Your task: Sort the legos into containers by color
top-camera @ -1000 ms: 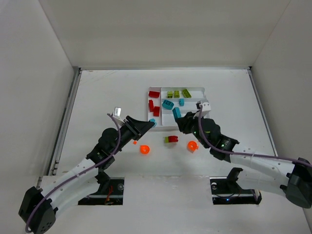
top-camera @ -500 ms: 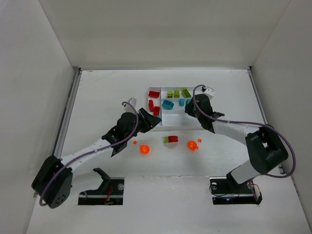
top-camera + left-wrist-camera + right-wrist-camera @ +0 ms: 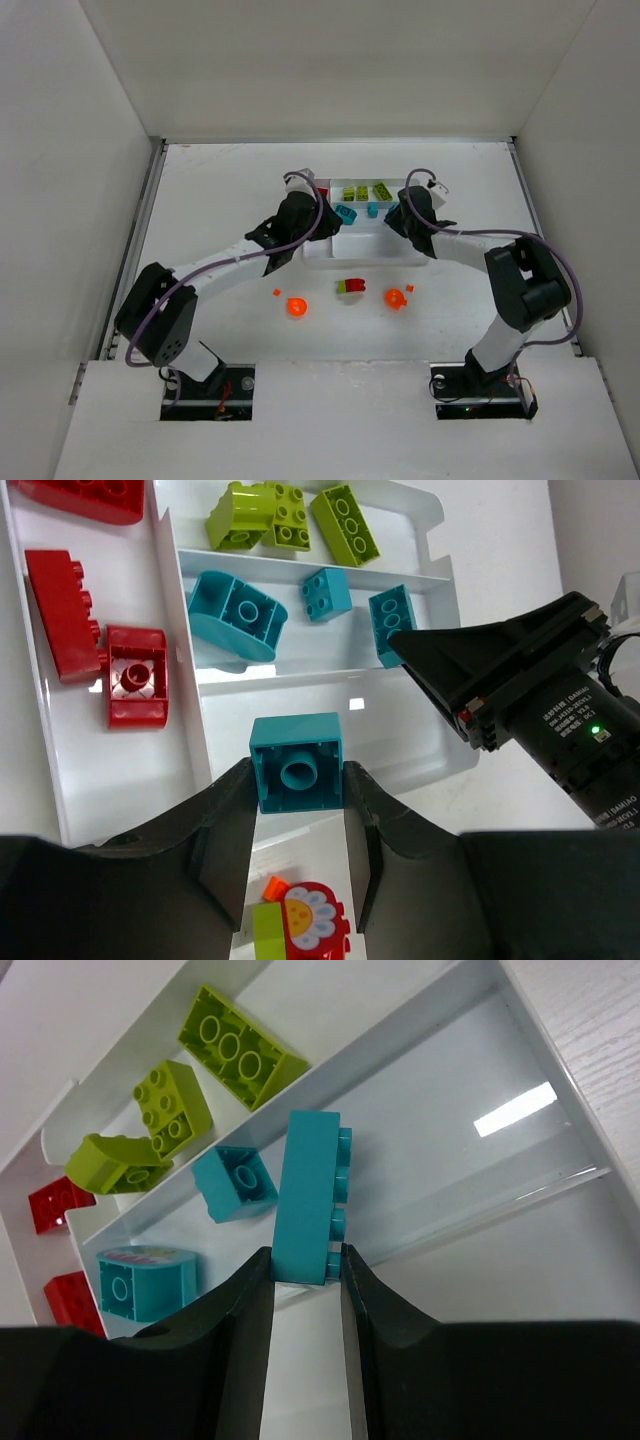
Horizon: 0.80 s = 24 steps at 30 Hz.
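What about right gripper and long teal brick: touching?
Touching. Right wrist view shows the right gripper clamping the long teal brick, with no gap on either side.

From here I see a glossy white plastic tray (image 3: 450,1090) catching a glare, smooth shiny plastic legos (image 3: 236,610), matt black fingers (image 3: 225,840), and a faintly grained white tabletop (image 3: 600,1020).

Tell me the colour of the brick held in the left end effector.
Teal-blue; the square brick shows best in the left wrist view.
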Tool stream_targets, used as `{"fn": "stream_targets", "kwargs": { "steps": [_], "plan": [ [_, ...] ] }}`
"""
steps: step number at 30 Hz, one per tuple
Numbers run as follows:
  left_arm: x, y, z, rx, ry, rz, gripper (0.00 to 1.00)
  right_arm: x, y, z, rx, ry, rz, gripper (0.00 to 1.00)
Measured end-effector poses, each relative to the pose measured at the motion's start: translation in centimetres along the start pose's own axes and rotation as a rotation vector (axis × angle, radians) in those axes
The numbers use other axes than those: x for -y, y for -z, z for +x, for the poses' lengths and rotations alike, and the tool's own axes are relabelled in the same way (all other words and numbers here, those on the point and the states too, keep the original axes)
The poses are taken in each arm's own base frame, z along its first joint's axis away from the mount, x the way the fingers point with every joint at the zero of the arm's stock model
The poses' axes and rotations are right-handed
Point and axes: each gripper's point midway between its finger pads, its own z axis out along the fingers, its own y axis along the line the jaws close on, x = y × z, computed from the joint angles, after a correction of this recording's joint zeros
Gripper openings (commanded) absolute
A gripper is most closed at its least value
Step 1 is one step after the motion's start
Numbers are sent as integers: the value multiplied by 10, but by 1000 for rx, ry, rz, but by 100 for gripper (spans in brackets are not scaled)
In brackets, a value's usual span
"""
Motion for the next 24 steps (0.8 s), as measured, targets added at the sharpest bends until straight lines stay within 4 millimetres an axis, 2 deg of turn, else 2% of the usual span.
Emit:
{"fn": "stream_targets", "kwargs": {
  "steps": [4, 9, 13, 17, 21, 24],
  "plan": [
    [7, -14, -2, -7, -57, -14, 12, 0, -3, -2, 3, -55, 1, 51],
    [19, -39, -1, -23, -122, -15, 12, 1, -4, -8, 20, -92, -7, 64],
    [27, -60, 6, -47, -165, -15, 12, 4, 8, -14, 40, -107, -30, 64],
    [32, -83, 15, -74, -210, -22, 13, 3, 34, -28, 83, -111, -79, 61],
    [31, -102, 24, -96, -246, -37, 14, 2, 69, -44, 159, -96, -139, 45],
    [26, -114, 29, -113, -266, -57, 16, 1, 93, -43, 193, -69, -186, 42]
  ]
}}
